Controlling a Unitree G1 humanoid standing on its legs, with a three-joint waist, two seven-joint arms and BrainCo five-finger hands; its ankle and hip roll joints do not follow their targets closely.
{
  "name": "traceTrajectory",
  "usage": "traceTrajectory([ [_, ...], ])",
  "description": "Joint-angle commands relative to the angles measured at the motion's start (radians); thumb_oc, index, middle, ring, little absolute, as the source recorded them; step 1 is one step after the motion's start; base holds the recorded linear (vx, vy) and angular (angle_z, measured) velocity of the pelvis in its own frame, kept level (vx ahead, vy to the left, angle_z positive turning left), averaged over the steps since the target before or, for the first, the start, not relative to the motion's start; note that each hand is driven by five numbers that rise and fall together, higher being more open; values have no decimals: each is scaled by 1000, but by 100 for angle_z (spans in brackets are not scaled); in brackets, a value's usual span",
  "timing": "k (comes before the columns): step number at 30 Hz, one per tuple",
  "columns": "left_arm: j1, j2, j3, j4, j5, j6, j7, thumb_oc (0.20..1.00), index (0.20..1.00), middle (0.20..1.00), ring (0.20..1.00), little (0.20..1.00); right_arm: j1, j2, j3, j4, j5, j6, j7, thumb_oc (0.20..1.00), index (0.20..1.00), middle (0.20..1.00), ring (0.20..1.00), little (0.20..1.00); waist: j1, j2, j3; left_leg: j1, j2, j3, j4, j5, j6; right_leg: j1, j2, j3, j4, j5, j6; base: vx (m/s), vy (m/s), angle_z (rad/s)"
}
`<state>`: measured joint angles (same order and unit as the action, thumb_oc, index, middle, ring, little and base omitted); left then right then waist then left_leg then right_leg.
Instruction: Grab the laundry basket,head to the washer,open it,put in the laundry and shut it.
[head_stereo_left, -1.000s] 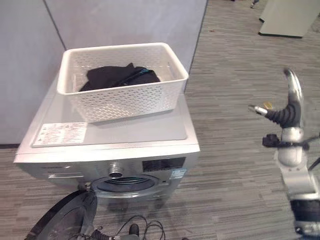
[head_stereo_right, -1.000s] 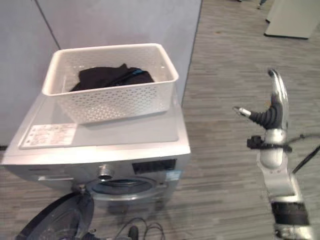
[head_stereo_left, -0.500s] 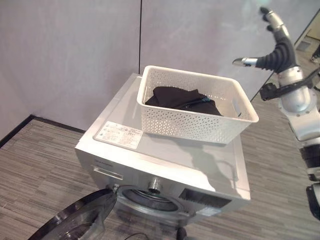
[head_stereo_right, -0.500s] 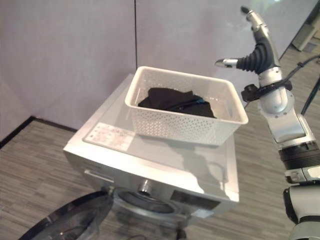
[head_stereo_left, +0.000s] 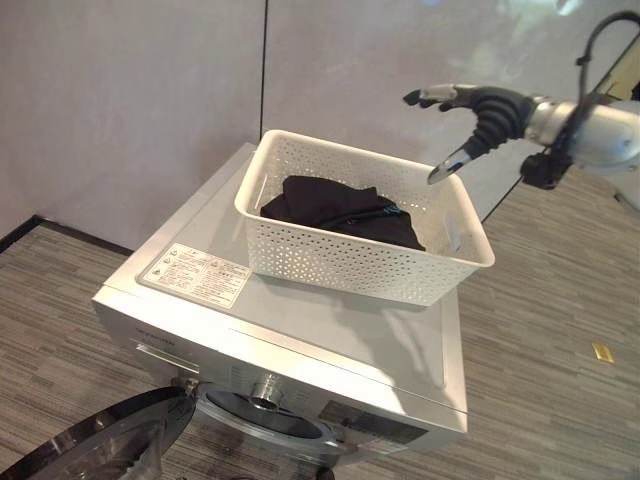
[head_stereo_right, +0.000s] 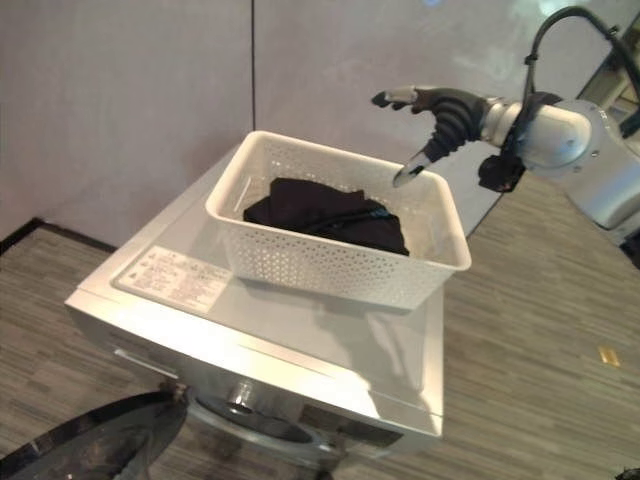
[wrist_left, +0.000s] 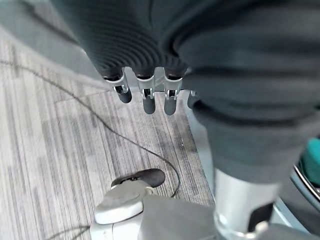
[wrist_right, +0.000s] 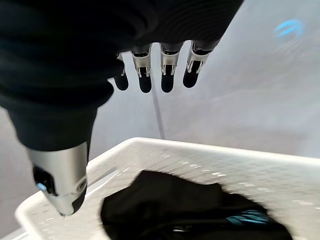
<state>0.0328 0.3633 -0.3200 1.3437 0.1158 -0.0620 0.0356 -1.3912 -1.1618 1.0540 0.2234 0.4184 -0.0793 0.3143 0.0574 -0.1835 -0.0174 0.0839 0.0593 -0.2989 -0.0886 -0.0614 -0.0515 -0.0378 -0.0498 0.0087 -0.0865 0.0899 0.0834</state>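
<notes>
The basket (head_stereo_left: 365, 215) sits on top of the washer (head_stereo_left: 300, 330), toward its back right corner, with its right end close to the washer's right edge. Dark laundry (head_stereo_left: 340, 210) lies bunched inside it, toward the back. The washer's door (head_stereo_left: 95, 450) hangs open at the front, low on the left.

The right hand (head_stereo_left: 470, 115) is above the basket's right rear rim, released, fingers straight and thumb pointing down toward the laundry; it holds nothing. In the right wrist view the laundry (wrist_right: 195, 210) lies right under the hand (wrist_right: 160, 65). The left hand (wrist_left: 145, 90) shows in its own wrist view, relaxed, hanging over the floor and grasping nothing.

The risks, as I judge them:
- The hand descends too near the rim and presses or hooks the wall, shoving the light basket toward the right edge, where it could tip off.
- A shallow pinch gathers only a fold, so part of the laundry trails, snags the perforated wall, or drops to the floor on the way to the door.
- The lift drags the basket along with the cloth.
</notes>
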Motion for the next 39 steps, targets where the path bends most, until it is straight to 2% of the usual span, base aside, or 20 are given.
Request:
traceTrajectory([
  [1, 0, -55, -14, 42, -12, -39, -52, 1000, 1000, 1000, 1000, 1000, -38, -17, -27, 65, -2, 11, 2, 1000, 1000, 1000, 1000, 1000, 35, -32, -12, -14, 8, 27, 12, -4, 1, -35, -81, -27, 143, -73, 73, 11, -14, 18],
  [8, 4, -45, 3, 41, -32, -35, -58, 1000, 1000, 1000, 1000, 1000, 19, 30, -43, 87, -40, 23, 22, 1000, 1000, 1000, 1000, 1000, 69, -41, 21, -63, 22, 3, 17, 14, -13, -40, -79, -59, 127, -79, 63, -12, -34, 19],
  [11, -7, -26, 59, 32, -95, -31, -42, 1000, 1000, 1000, 1000, 1000, 60, 35, -59, 98, -55, 26, 24, 1000, 1000, 1000, 1000, 1000, 91, -45, 53, -105, 23, -18, 23, 28, -21, -51, -79, -78, 119, -79, 59, -48, -41, 6],
  [15, -10, -20, 38, 10, -99, -39, -42, 1000, 1000, 1000, 1000, 1000, 66, 38, -44, 147, -70, 31, 31, 1000, 1000, 1000, 1000, 1000, 100, -41, 84, -153, 20, -36, 26, 44, -27, -67, -81, -101, 106, -73, 56, -55, -29, 29],
  [17, -6, -21, 13, -53, -127, -52, -51, 1000, 1000, 1000, 1000, 1000, 52, 37, -5, 151, -79, 36, 52, 1000, 1000, 1000, 1000, 1000, 106, -33, 119, -200, 15, -46, 44, 51, -27, -89, -75, -99, 99, -66, 51, -93, -11, 23],
  [20, -4, -25, 2, -69, -128, -55, -52, 1000, 1000, 1000, 1000, 1000, 51, 43, 7, 152, -81, 35, 58, 1000, 1000, 1000, 1000, 1000, 108, -30, 127, -207, 13, -48, 49, 51, -26, -94, -74, -98, 99, -65, 50, -14, -1, 1],
  [27, -90, -50, -59, -92, -179, -74, -34, 1000, 1000, 1000, 1000, 1000, 49, 185, 37, 350, -139, 20, 38, 1000, 1000, 1000, 1000, 1000, 125, -33, 182, -261, 16, -72, 40, 81, -33, -130, -60, -102, 79, -54, 46, -44, -23, 1],
  [35, -93, -55, -74, -81, -156, -69, -28, 1000, 1000, 1000, 1000, 1000, 79, 206, 64, 363, -151, 57, 79, 1000, 1000, 1000, 1000, 1000, 129, -37, 192, -273, 18, -78, 25, 91, -33, -138, -51, -101, 66, -54, 39, -10, -14, 5],
  [39, -68, -52, -64, -83, -161, -67, -40, 1000, 1000, 1000, 1000, 1000, 94, 199, 86, 348, -145, 77, 114, 1000, 1000, 1000, 1000, 1000, 129, -29, 186, -265, 21, -75, 16, 92, -33, -134, -50, -99, 65, -56, 38, 3, 2, 5],
])
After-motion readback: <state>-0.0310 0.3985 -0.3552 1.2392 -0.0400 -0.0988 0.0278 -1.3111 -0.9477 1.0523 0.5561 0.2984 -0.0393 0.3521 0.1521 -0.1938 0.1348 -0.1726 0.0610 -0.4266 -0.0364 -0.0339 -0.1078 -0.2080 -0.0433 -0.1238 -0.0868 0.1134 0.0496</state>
